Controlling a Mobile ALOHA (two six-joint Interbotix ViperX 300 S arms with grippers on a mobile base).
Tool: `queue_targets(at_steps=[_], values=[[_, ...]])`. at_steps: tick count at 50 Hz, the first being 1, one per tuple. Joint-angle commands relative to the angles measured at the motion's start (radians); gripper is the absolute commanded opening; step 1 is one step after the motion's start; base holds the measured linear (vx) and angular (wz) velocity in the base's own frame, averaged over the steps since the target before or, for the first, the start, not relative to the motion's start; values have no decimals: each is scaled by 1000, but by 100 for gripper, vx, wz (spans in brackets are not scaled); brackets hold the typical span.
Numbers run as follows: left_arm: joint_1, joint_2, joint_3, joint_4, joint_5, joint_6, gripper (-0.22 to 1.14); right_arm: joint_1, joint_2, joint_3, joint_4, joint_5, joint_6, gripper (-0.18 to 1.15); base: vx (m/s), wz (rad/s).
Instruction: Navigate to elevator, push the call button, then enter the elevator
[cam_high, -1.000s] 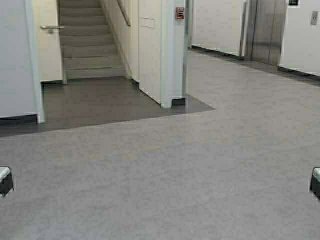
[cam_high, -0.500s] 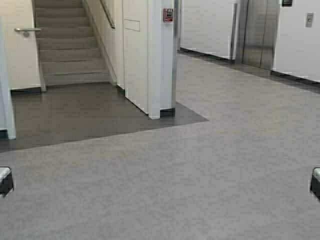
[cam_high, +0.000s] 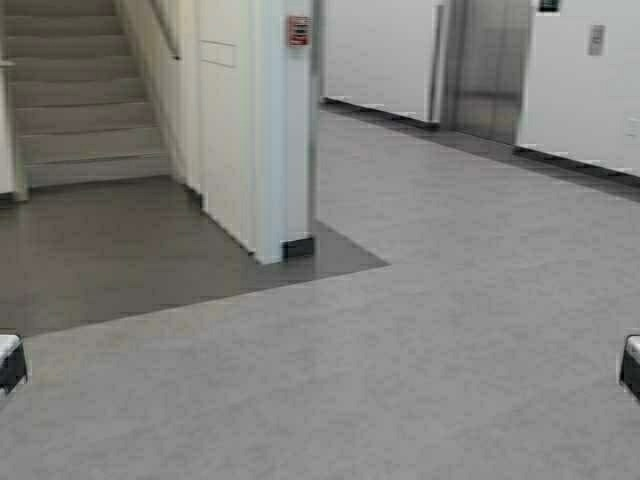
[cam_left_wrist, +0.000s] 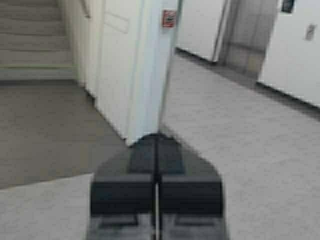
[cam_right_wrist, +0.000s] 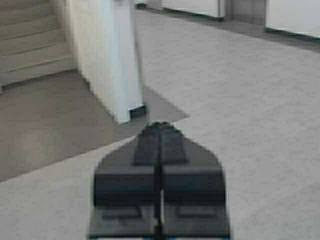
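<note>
Jaws closed, gripping nothing, on left gripper (cam_left_wrist: 156, 150) and right gripper (cam_right_wrist: 160, 137), both pointing forward. Elevator (cam_high: 488, 65) lying far ahead-right, call button (cam_high: 596, 40) just right of it; right arm nearer.

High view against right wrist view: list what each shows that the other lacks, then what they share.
Only the high view shows the call button on the far white wall, the red wall box on the white pillar, and most of the steel elevator doors.

Only the right wrist view shows the right claw, its fingers together, with nothing between them.

Both show the stairs, the pillar, the dark floor patch and the grey floor.
</note>
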Motion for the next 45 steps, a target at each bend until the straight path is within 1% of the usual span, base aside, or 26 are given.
queue_targets(at_steps=[1, 9, 20, 34, 45], values=[[2, -25, 2, -2, -6, 9, 2, 3, 8, -20, 0, -9, 0, 7, 81, -31], [2, -25, 2, 0, -6, 9, 2, 3, -6, 2, 0, -8, 5, 7, 82, -26], [2, -25, -6, 0, -6, 14, 2, 3, -44, -6, 0, -8, 5, 7, 78, -8], [2, 2, -3, 0, -6, 11, 2, 3, -38, 5, 0, -8, 9, 7, 82, -12], [2, -28, -5, 0, -6, 12, 2, 3, -43, 2, 0, -8, 8, 7, 77, -24]])
